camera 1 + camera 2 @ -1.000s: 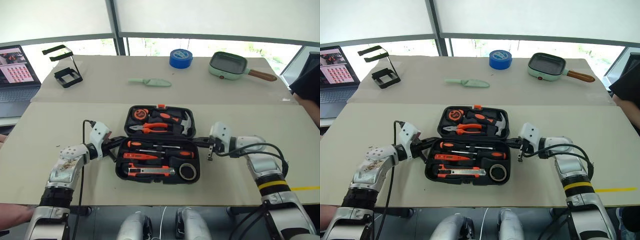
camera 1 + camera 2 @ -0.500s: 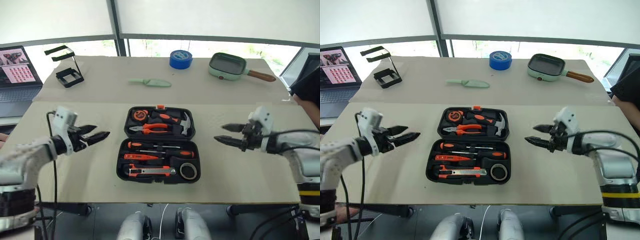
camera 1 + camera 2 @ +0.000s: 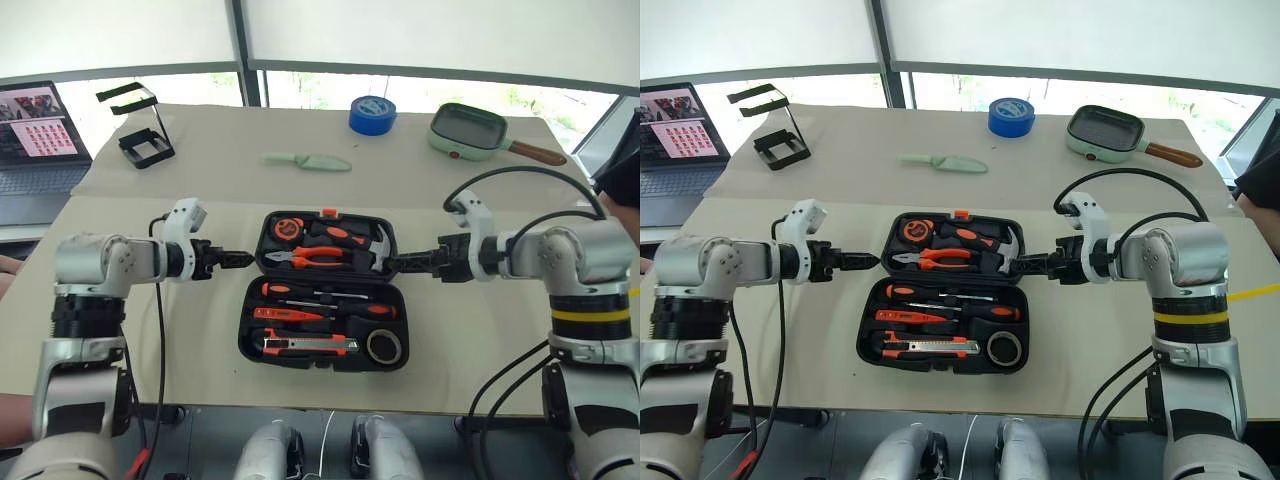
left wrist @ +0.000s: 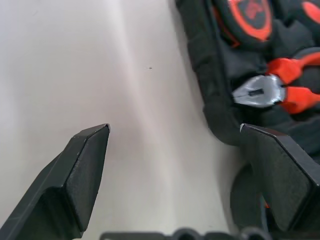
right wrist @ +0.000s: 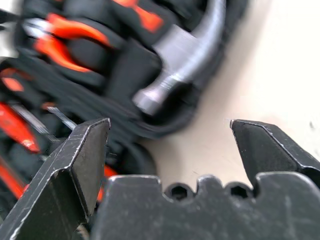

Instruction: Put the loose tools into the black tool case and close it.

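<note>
The black tool case (image 3: 244, 330) lies open flat at the table's middle. Its near half holds the orange-and-black utility knife (image 3: 305, 346), two black-and-orange screwdrivers (image 3: 275, 291), the slim orange screwdriver (image 3: 280, 314) and the small dark tape roll (image 3: 381, 346). Pliers (image 4: 260, 92) and a hammer (image 5: 185, 60) sit in the far half. My left gripper (image 3: 240, 259) hovers open by the case's left rim, level with the hinge. On the opposite side my right gripper (image 3: 395, 264) is open at the right rim. Neither holds anything.
At the back lie a pale green knife (image 3: 307, 161), a big blue tape roll (image 3: 372, 115), a green pan (image 3: 465, 130) and a black wire stand (image 3: 140, 140). A laptop (image 3: 35, 130) sits at far left. A person's dark sleeve (image 3: 625, 160) is at the right edge.
A second ago both grippers were low against the near half's sides. They swung outward and now point inward, raised, at the hinge line. The camera view has shifted slightly.
</note>
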Robot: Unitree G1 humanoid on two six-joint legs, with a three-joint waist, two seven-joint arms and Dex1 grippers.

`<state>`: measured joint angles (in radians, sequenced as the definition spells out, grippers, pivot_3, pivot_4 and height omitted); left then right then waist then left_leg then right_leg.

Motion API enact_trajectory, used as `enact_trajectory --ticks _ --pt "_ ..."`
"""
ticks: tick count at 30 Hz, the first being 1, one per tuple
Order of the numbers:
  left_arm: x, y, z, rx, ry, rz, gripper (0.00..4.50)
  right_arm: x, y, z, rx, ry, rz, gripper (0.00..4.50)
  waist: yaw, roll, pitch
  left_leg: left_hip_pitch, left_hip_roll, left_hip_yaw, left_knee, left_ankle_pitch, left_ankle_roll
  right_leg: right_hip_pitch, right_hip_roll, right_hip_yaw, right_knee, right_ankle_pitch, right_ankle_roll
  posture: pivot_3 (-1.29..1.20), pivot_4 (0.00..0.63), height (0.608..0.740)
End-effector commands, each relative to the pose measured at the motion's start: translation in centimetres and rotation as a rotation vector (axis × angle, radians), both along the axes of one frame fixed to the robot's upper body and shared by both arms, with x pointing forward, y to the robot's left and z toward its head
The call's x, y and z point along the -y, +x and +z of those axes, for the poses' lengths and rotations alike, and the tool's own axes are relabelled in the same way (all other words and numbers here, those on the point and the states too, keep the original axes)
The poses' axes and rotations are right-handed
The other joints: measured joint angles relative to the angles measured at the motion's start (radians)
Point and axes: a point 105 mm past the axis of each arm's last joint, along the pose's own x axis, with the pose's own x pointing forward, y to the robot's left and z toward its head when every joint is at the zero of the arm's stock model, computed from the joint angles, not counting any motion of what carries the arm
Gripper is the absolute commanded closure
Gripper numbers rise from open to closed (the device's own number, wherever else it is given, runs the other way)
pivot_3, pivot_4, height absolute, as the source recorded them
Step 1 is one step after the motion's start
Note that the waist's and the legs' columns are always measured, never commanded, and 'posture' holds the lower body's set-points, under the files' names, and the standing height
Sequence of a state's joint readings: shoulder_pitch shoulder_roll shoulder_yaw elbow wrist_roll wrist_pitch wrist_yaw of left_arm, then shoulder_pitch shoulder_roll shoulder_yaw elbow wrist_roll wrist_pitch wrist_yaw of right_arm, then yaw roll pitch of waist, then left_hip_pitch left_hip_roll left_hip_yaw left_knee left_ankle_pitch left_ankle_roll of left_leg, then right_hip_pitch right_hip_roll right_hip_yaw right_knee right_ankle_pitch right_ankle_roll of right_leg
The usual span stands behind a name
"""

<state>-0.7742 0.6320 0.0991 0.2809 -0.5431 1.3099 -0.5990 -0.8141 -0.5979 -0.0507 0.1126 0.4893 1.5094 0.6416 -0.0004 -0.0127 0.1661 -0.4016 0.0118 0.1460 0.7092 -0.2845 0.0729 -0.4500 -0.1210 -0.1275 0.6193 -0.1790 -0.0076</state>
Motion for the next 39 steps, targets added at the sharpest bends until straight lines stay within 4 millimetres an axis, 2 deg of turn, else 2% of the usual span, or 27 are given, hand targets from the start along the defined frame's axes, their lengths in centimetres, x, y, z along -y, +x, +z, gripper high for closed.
enact_trajectory --ticks 1,8,11,14,15,16,21,23,26,31,34,36,39 --pt "0.7 0.4 0.4 0.013 -0.033 -0.015 0.00 0.0 1.1 1.2 0.049 -0.001 -0.024 0.01 -0.002 0.000 0.000 -0.001 0.000 0.000 0.000 0.000 0.000 -0.001 0.000 0.000 0.001 0.000 0.000 0.00 0.150 0.740" --pt "1.2 1.2 -0.4 -0.016 -0.036 -0.007 0.00 -0.6 2.3 0.3 0.044 -0.004 -0.034 0.01 -0.004 0.000 0.000 0.002 -0.001 0.002 0.001 0.002 -0.003 -0.002 -0.001 0.003 0.004 -0.002 0.003 0.00 0.150 0.740" --pt "1.6 1.4 -1.1 -0.040 -0.057 -0.012 0.00 -0.3 2.7 -0.4 0.028 -0.024 -0.054 0.57 -0.005 0.000 0.000 0.003 -0.001 0.002 0.001 0.002 -0.003 -0.003 -0.001 0.004 0.006 -0.002 0.003 0.00 0.150 0.740" --pt "2.3 1.1 -1.9 -0.062 -0.058 -0.049 0.00 -0.1 2.9 -0.9 0.021 -0.029 -0.077 1.52 -0.005 0.000 0.000 0.004 -0.001 0.002 0.002 0.002 -0.004 -0.003 -0.002 0.004 0.007 -0.001 0.002 0.00 0.150 0.740" --pt "2.4 1.0 -2.1 -0.068 -0.043 -0.062 0.52 -0.1 3.1 -0.8 0.024 -0.027 -0.087 1.91 -0.005 0.000 0.000 0.004 0.000 0.002 0.002 0.002 -0.004 -0.003 -0.002 0.004 0.008 0.000 0.000 0.00 0.150 0.740" --pt "2.4 0.9 -2.3 -0.069 -0.029 -0.071 0.69 0.0 3.2 -0.8 0.029 -0.025 -0.099 2.18 -0.005 0.000 0.000 0.004 0.000 0.002 0.002 0.002 -0.004 -0.003 -0.002 0.004 0.008 0.000 0.000 0.00 0.150 0.740" --pt "1.9 1.7 -2.2 -0.036 -0.049 -0.048 2.54 -0.1 3.8 -1.2 0.014 0.007 -0.138 3.99 -0.004 -0.001 -0.001 0.003 -0.001 0.003 0.002 0.003 -0.004 -0.003 -0.002 0.004 0.007 0.000 0.000 0.00 0.150 0.740" --pt "2.0 2.1 -1.7 0.000 -0.076 -0.035 3.24 -0.3 3.7 -1.5 0.005 0.023 -0.144 4.49 -0.006 -0.002 -0.002 0.004 -0.001 0.003 0.002 0.003 -0.003 -0.002 -0.002 0.004 0.007 0.000 0.000 0.00 0.150 0.740" --pt "1.6 2.8 -0.8 0.097 -0.116 0.004 4.23 -1.0 4.6 -0.7 0.101 0.124 -0.164 4.50 -0.010 -0.003 -0.003 0.005 0.000 0.002 0.002 0.003 -0.003 -0.001 -0.004 0.004 0.008 0.000 -0.001 0.00 0.150 0.740" --pt "0.7 2.1 1.2 0.342 -0.259 0.012 4.23 -1.7 4.8 2.1 0.389 0.236 -0.116 4.50 -0.019 -0.003 -0.003 0.006 0.000 0.002 0.002 -0.001 -0.011 -0.001 -0.005 0.005 0.009 0.001 -0.001 0.00 0.150 0.740" --pt "-0.2 0.4 3.1 0.613 -0.297 -0.033 4.23 -2.0 3.3 5.1 0.673 0.256 -0.003 4.50 -0.019 -0.003 -0.003 0.002 0.000 0.003 0.002 0.000 -0.012 -0.006 -0.004 0.005 0.010 0.001 -0.002 0.00 0.150 0.740" --pt "-0.9 -0.3 3.1 0.672 -0.276 -0.029 4.23 -1.7 2.5 5.5 0.812 0.161 0.041 4.50 -0.019 -0.002 -0.002 -0.001 0.001 0.003 0.002 0.005 -0.005 -0.009 -0.001 0.005 0.009 0.002 -0.003 0.00 0.150 0.740" --pt "-1.9 -2.0 2.2 0.759 -0.168 -0.048 4.23 -1.5 0.1 4.0 1.116 -0.193 0.275 4.50 -0.015 -0.002 -0.002 -0.003 0.001 0.003 0.001 0.005 -0.005 -0.009 0.001 0.004 0.008 0.001 -0.003 0.00 0.150 0.740"
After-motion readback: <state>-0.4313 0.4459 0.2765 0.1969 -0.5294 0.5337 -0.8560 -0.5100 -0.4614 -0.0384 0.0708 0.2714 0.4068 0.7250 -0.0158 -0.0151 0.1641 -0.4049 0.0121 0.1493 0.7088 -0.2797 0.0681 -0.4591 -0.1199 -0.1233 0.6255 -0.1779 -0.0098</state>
